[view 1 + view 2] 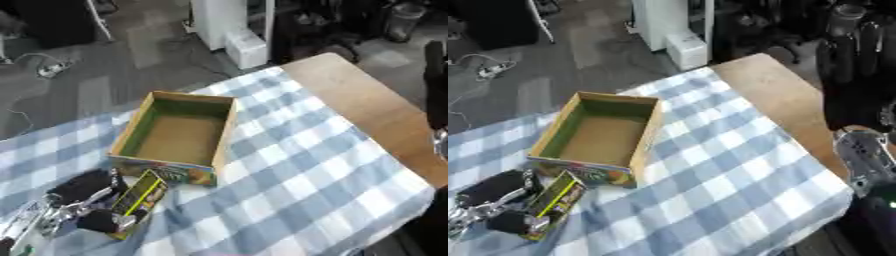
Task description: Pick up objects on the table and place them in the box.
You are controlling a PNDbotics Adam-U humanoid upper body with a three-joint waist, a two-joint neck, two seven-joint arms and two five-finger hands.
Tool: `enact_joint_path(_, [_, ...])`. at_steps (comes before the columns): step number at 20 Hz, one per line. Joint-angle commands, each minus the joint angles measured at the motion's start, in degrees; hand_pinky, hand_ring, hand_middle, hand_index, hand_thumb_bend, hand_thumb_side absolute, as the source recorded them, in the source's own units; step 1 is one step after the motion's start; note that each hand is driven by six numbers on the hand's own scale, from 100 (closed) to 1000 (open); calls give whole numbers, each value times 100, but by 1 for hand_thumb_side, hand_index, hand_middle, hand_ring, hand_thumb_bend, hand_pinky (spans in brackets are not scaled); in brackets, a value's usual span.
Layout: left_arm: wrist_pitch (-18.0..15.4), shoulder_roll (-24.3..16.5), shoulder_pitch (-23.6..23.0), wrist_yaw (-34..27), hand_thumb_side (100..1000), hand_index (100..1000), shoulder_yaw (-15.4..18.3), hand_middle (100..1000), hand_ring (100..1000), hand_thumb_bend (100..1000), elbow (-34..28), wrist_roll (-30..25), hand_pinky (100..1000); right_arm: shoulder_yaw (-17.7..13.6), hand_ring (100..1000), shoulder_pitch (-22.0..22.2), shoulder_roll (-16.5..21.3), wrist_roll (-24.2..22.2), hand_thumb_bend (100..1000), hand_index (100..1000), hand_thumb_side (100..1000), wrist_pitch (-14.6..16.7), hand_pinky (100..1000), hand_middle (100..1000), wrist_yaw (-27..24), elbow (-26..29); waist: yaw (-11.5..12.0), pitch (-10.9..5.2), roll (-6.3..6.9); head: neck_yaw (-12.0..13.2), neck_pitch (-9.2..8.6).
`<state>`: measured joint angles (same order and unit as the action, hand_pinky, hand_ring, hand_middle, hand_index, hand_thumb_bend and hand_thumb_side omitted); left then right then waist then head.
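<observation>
Packet in left hand, near front-left table corner.
Left hand [87, 202] fingers curled round yellow-green packet [140, 200], just short of empty box [179, 132]. Lift clear of near wall, then release inside. Right hand in view at right edge.

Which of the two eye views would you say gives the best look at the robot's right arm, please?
The right eye view: the right arm runs down that picture's right side, black above and silver lower down. The left eye view catches only a dark strip of it at the right edge; its hand shows plainly in the right eye view.
</observation>
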<state>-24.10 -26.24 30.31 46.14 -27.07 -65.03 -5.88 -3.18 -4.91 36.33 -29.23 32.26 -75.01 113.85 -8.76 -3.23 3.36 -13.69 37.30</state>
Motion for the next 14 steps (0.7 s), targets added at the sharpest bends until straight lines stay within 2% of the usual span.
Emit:
enact_joint_path(1, [87, -181, 155, -105, 715, 243, 90, 100, 100, 100, -276, 93, 100, -67, 279, -72, 153, 4, 100, 421, 856, 7, 334, 254, -7, 74, -5, -40, -41, -52, 3])
enact_joint_path(8, [375, -324, 232, -324, 709, 244, 229, 100, 100, 100, -633, 16, 100, -81, 279, -63, 152, 53, 100, 421, 858, 9, 334, 255, -9, 74, 3, -48, -40, -60, 0])
enact_joint_path(14, [791, -490, 375, -672, 709, 236, 476, 100, 100, 100, -1123, -49, 100, -96, 279, -37, 152, 116, 100, 421, 859, 25, 333, 255, -4, 74, 21, -61, -45, -69, -7])
